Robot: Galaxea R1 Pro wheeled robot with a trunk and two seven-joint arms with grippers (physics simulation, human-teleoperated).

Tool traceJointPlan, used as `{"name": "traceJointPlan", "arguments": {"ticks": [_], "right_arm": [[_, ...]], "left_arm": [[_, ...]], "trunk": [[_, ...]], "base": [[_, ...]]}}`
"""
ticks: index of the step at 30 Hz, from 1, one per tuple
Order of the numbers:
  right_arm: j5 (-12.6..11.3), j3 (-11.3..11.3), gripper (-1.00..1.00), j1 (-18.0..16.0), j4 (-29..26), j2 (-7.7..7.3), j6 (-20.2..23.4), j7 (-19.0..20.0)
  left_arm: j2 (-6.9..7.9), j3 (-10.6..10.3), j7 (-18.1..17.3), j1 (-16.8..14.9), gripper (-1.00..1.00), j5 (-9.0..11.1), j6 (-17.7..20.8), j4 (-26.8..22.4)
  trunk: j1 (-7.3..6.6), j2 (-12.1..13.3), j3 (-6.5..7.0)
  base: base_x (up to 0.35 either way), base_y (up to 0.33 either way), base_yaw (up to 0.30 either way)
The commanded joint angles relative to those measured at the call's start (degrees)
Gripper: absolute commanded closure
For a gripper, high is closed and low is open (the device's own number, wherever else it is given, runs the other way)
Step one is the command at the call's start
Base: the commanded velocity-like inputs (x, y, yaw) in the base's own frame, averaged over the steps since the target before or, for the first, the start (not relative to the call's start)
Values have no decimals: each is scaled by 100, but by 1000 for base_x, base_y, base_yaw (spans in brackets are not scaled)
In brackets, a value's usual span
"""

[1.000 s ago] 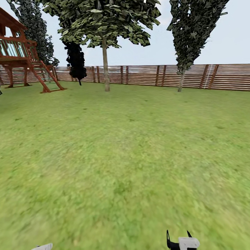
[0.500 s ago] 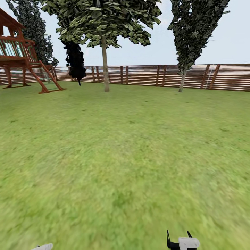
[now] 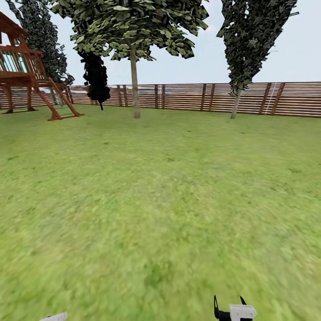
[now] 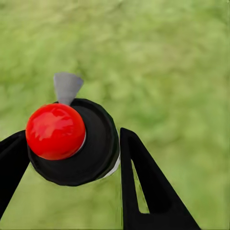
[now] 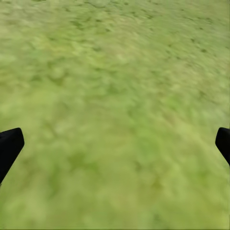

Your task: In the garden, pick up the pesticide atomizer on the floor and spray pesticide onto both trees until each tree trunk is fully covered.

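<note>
Your left gripper (image 4: 72, 158) clamps the atomizer (image 4: 72, 143) by its rigid black cap, likely light; right gripper (image 5: 115, 143) wide open, empty.

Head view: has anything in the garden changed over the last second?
Only the camera: the view drifts slightly, so the trees, fence and playset shift a little in frame. The left end effector still grips the red-knobbed atomizer; the right end effector stays open.

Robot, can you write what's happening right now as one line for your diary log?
phase: crossing lawn | left gripper: jaws shut on atomizer | right gripper: open, nothing held | trees ahead by fence
</note>
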Motion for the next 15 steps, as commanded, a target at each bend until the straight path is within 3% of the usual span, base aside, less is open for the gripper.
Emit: {"name": "traceJointPlan", "arguments": {"ticks": [1,15], "right_arm": [[0,0,-100,0,0,1,0,0],[0,0,-100,0,0,0,0,0]], "left_arm": [[-4,2,0,0,100,1,0,0],[-26,2,2,0,100,1,0,0]], "trunk": [[0,0,0],[0,0,0]], "base": [[332,0,0],[332,0,0]]}}
